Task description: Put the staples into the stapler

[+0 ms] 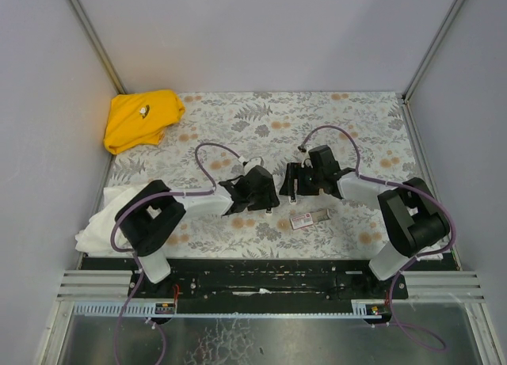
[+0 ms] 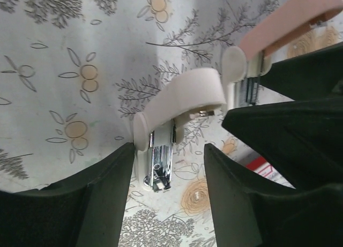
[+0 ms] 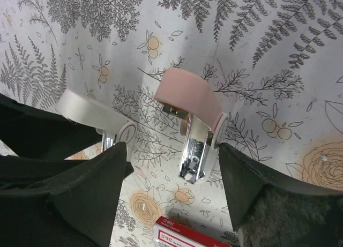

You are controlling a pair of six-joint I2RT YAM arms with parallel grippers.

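Two mini staplers stand side by side on the floral cloth, lids raised and chrome magazines bare. The pale cream-white stapler sits between the fingers of my left gripper, which is open; its left finger is close to the hinge, the right one well clear. The pink stapler stands inside my open right gripper, with the right finger at its hinge and the left finger apart. The pink one also shows in the left wrist view, the white one in the right wrist view. The red-and-white staples box lies just in front. No loose strip shows.
The box lies close below the right gripper's fingers and beside the left one. A yellow cloth lies at the back left, a white cloth by the left arm's base. Grey walls enclose the table.
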